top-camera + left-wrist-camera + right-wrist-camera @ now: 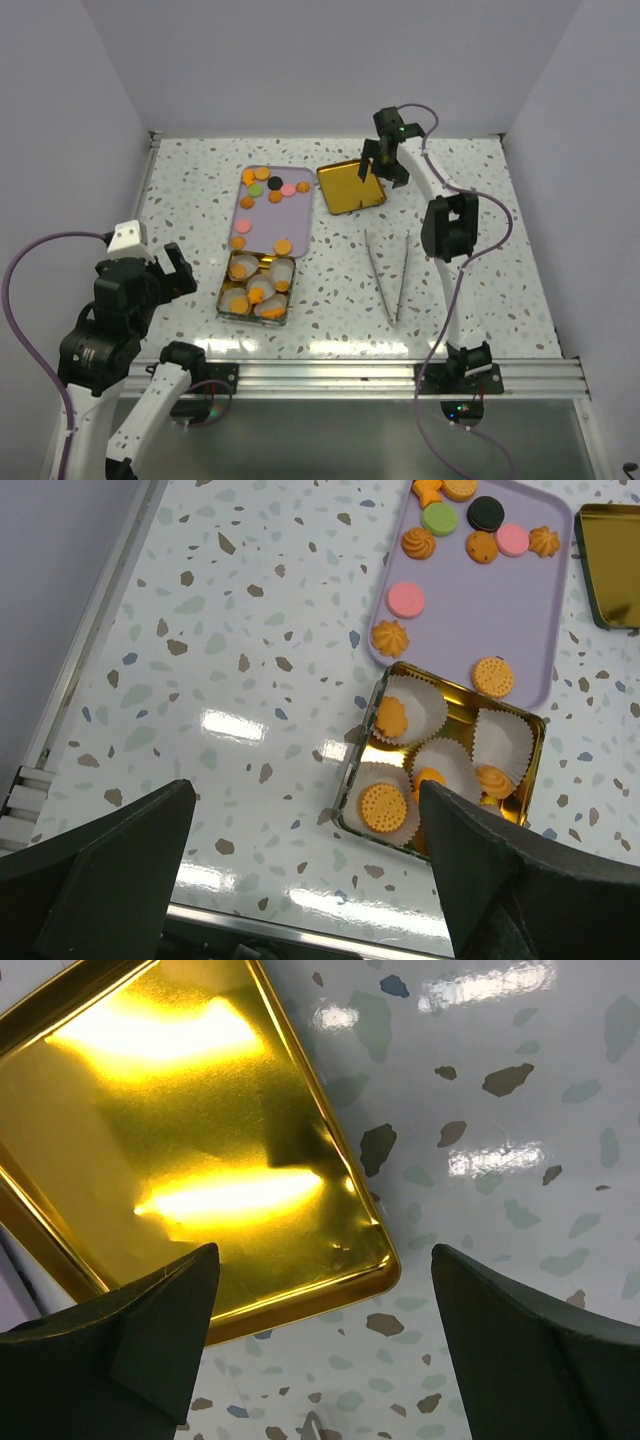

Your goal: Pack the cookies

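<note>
Several cookies [268, 186] lie loose on a lilac tray [290, 215]: orange rounds and swirls, plus pink, green and black ones [406, 599]. More orange cookies [383, 806] sit in white paper cups inside a gold tin [224, 290] in front of the tray. My left gripper [165, 270] hangs open, left of the tin [356, 770], with nothing between its fingers [310, 810]. My right gripper [383, 165] is open at the far side, straddling the near right corner of the empty gold lid [180, 1150]; the lid [350, 186] lies flat on the table.
Metal tweezers [388, 272] lie on the speckled table right of the tin. White walls close in the left, back and right sides. A metal rail [330, 375] runs along the near edge.
</note>
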Motion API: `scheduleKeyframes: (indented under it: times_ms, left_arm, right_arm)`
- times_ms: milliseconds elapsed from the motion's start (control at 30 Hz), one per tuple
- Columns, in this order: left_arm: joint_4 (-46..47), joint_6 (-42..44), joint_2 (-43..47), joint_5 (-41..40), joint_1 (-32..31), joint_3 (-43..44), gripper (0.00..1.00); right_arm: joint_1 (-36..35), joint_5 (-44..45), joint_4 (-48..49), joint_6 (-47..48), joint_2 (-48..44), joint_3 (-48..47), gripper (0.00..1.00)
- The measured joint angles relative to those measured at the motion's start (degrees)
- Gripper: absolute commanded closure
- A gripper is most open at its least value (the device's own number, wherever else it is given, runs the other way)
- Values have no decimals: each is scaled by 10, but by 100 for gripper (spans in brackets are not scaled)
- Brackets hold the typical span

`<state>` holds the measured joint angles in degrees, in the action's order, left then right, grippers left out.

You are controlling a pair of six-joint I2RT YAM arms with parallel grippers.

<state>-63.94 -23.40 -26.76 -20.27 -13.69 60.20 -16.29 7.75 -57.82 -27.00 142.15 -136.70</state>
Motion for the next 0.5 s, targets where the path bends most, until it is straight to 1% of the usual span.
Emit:
scheduleKeyframes:
  times_ms: [133, 167, 367, 400, 467, 500]
  left_arm:
    - [0, 0, -14, -4, 0, 0, 0]
    - [0, 0, -17, -6, 0, 0, 0]
    - [0, -1, -25, -12, 0, 0, 0]
    - [0, -1, -25, -12, 0, 0, 0]
    - [0, -1, -27, -12, 0, 0, 0]
    - [0, -1, -28, -12, 0, 0, 0]
  right_arm:
    - [6, -24, 13, 1, 19, -7, 18]
    - [6, -30, 17, 1, 24, -8, 23]
    - [7, -45, 25, 5, 57, -14, 39]
    - [7, -45, 30, 5, 57, -14, 49]
    - [7, -44, 33, 7, 58, -14, 57]
    - [10, -47, 34, 9, 58, -14, 67]
